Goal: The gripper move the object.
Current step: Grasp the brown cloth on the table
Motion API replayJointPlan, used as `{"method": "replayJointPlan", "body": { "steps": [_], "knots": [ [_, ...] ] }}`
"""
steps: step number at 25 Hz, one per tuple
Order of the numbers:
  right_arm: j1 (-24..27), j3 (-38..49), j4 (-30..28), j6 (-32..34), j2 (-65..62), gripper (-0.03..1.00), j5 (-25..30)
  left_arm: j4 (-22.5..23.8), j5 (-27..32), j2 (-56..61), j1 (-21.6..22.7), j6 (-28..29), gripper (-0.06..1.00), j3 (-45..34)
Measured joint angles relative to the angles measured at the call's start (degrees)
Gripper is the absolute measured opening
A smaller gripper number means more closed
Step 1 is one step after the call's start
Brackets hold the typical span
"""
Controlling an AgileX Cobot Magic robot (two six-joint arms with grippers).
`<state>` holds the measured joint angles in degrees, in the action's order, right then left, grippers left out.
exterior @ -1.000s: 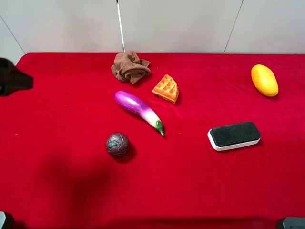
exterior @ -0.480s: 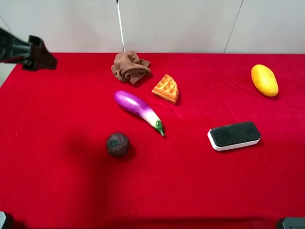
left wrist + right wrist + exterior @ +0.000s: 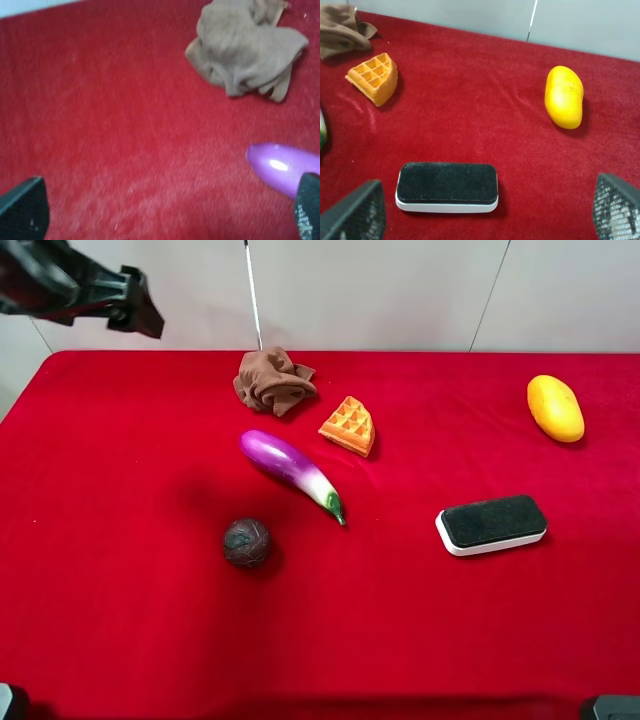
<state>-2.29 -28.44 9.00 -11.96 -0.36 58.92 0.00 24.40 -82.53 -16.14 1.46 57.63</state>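
On the red table [image 3: 120, 620] lie a purple eggplant [image 3: 289, 468], a dark ball [image 3: 246, 542], a brown cloth [image 3: 274, 381], a waffle piece [image 3: 349, 425], a black-topped eraser [image 3: 492, 524] and a yellow mango [image 3: 555, 408]. My left gripper [image 3: 138, 310] hangs high over the table's back left, open and empty. The left wrist view shows its gripper [image 3: 165, 220] above bare cloth, with the eggplant tip [image 3: 280, 165] by one finger and the brown cloth [image 3: 247, 47] beyond. My right gripper [image 3: 485, 215] is open and empty, in front of the eraser [image 3: 447, 186].
A grey wall with a thin white rod [image 3: 252, 295] stands behind the table. The right wrist view also shows the mango [image 3: 563, 97] and the waffle piece [image 3: 374, 78]. Dark parts show at the high view's bottom corners [image 3: 610, 707].
My left arm has swung from the table's left edge up and to the right, toward the back left corner. Its shadow moved with it. No object has moved.
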Motion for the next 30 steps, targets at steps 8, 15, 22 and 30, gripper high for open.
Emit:
{"method": "replayJointPlan", "body": {
  "steps": [8, 15, 22, 30],
  "knots": [
    [0.00, 0.00, 0.00, 0.12, 0.00, 0.63, 0.00, 0.00, -0.20, -9.44, -2.71, 0.00, 0.98, 8.89],
    [0.00, 0.00, 0.00, 0.12, 0.00, 0.63, 0.00, 0.00, -0.32, -16.62, -4.49, 0.00, 0.98, 15.96],
    [0.00, 0.00, 0.00, 0.12, 0.00, 0.63, 0.00, 0.00, -2.08, -22.51, -5.05, 0.00, 0.98, 19.46],
    [0.00, 0.00, 0.19, 0.18, 0.00, 0.63, 0.00, 0.00, -7.10, -27.18, -5.09, 0.00, 0.98, 20.52]
  ]
}}
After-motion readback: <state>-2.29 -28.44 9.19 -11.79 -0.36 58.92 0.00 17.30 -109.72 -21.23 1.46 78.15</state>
